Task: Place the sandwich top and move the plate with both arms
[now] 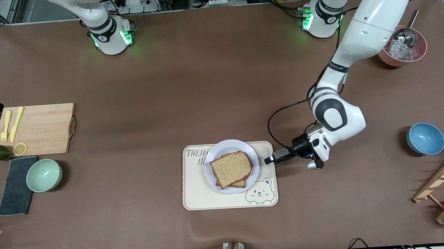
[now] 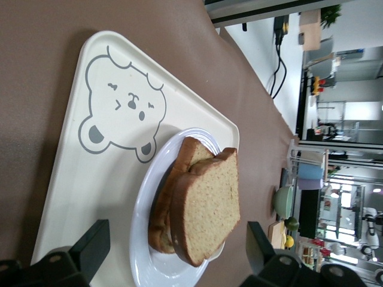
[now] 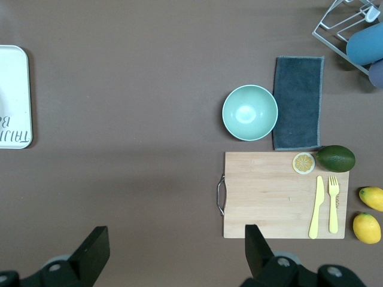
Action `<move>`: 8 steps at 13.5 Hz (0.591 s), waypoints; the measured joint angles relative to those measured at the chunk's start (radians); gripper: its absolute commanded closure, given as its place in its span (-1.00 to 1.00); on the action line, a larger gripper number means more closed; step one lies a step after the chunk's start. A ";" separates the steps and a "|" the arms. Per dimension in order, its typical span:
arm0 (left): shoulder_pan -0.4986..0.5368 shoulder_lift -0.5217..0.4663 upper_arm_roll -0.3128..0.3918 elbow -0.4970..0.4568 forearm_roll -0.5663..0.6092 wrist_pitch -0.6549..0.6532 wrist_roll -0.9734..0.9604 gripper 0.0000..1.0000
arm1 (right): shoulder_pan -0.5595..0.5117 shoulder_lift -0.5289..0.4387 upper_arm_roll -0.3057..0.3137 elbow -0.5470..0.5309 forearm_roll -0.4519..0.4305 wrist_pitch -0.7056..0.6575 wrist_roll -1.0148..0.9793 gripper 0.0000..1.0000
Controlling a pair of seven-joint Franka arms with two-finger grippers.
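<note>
The sandwich top (image 1: 231, 168) already lies on the lower slice on the plate (image 1: 217, 154), so the placing step looks done and the plate move is the step in hand. The top is a plain square slice of speckled brown bread with a darker crust, sitting a little askew so that a corner of the slice beneath peeks out at about 5 o'clock; what lies between the two slices cannot be seen. The plate, round and pale lavender-white, rests on the cream tray (image 1: 195, 196) with the bear drawing, in the middle of the worktop toward the front camera. The left claw (image 1: 270, 159) is low just beside the tray's edge at the plate's 3 o'clock, its black fingers (image 2: 90, 245) spread wide and empty, aimed at the plate rim in the left wrist view. The right claw (image 3: 173, 248) is high over bare worktop between the tray and the wooden cutting board (image 1: 38, 129), also wide and empty, with the mint bowl (image 3: 250, 112) below it. Next, I judge, the left claw needs to close on the rim at 3 o'clock while the right arm comes down to take the rim at 9 o'clock, both kept level so the stack does not slide
</note>
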 measured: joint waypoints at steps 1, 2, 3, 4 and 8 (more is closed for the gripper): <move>0.001 -0.021 0.002 -0.001 0.051 0.001 -0.053 -1.00 | 0.000 0.000 0.000 0.000 0.000 0.000 0.000 -1.00; 0.001 -0.040 0.007 -0.007 0.084 0.002 -0.083 -1.00 | 0.000 0.000 0.000 0.000 0.000 0.000 0.000 -1.00; 0.001 -0.057 0.016 -0.019 0.112 0.003 -0.098 -1.00 | 0.000 0.000 0.000 0.000 0.000 0.000 0.000 -1.00; 0.005 -0.075 0.026 -0.037 0.142 0.004 -0.101 -1.00 | 0.000 0.000 0.000 0.000 0.000 0.000 0.000 -1.00; 0.076 -0.208 0.034 -0.156 0.338 0.004 -0.160 -1.00 | 0.000 0.000 0.000 0.000 0.000 0.000 0.000 -1.00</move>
